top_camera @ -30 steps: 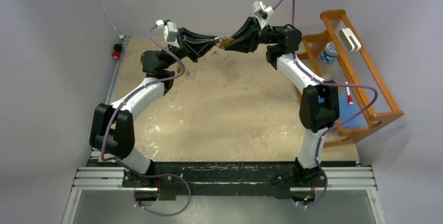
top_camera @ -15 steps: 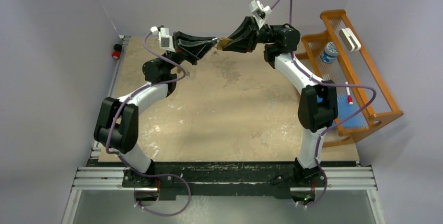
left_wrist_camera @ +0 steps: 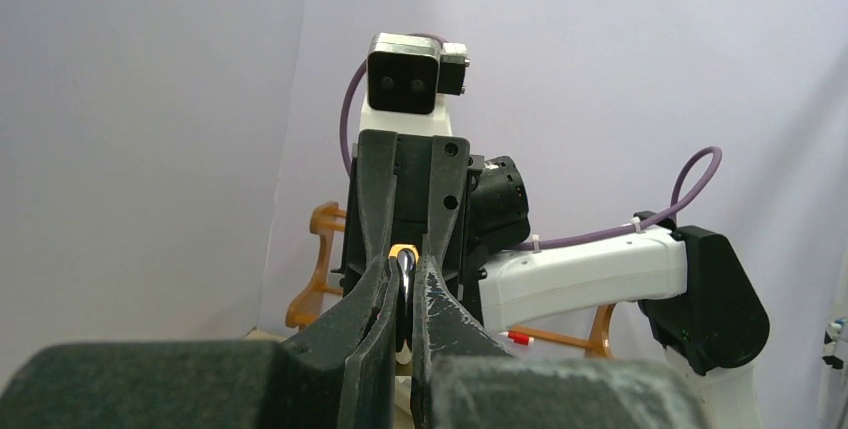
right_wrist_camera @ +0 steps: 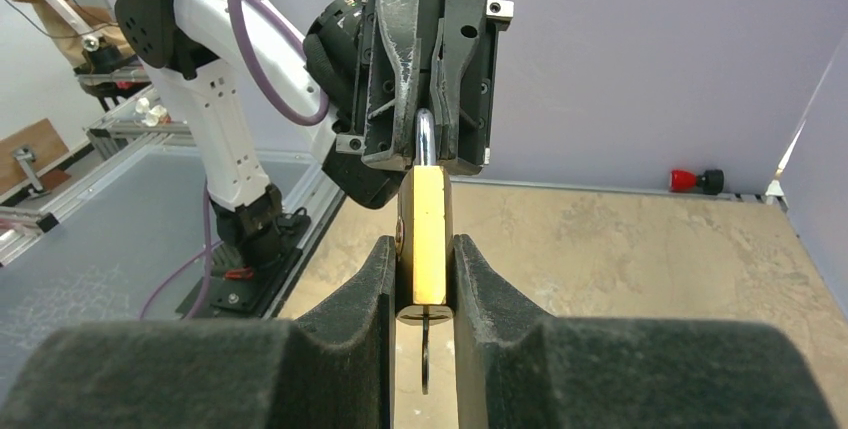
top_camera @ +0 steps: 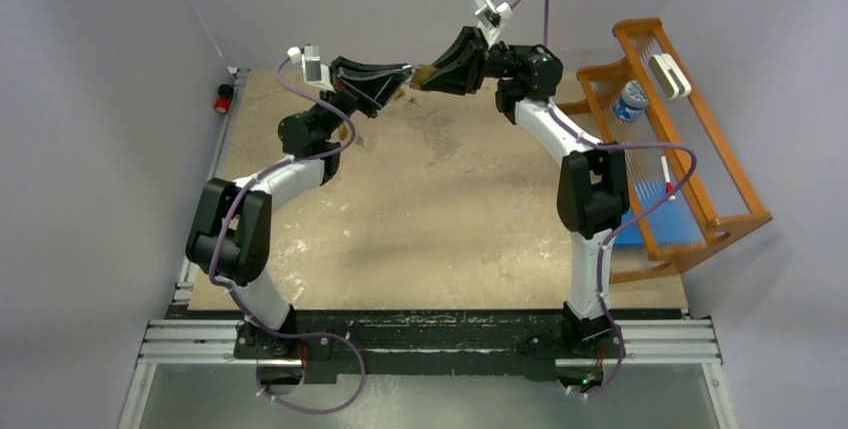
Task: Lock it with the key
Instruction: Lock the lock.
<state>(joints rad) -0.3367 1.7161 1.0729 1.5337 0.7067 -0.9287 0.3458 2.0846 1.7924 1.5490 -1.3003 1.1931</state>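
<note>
Padlock (right_wrist_camera: 428,239) is held in the air over the far edge of the table (top_camera: 450,219), between both my grippers. Right gripper (right_wrist_camera: 425,274): jaws clamped on the flat sides of the brass body. Left gripper (left_wrist_camera: 403,284): jaws pressed together on the steel shackle (right_wrist_camera: 425,137). Only the right wrist view shows the key (right_wrist_camera: 425,354), a thin dark blade under the body's base. The left wrist view gives just the shackle's bend and a sliver of brass. From the top view the brass is barely visible.

Brass padlock (top_camera: 430,76) between two facing jaws
</note>
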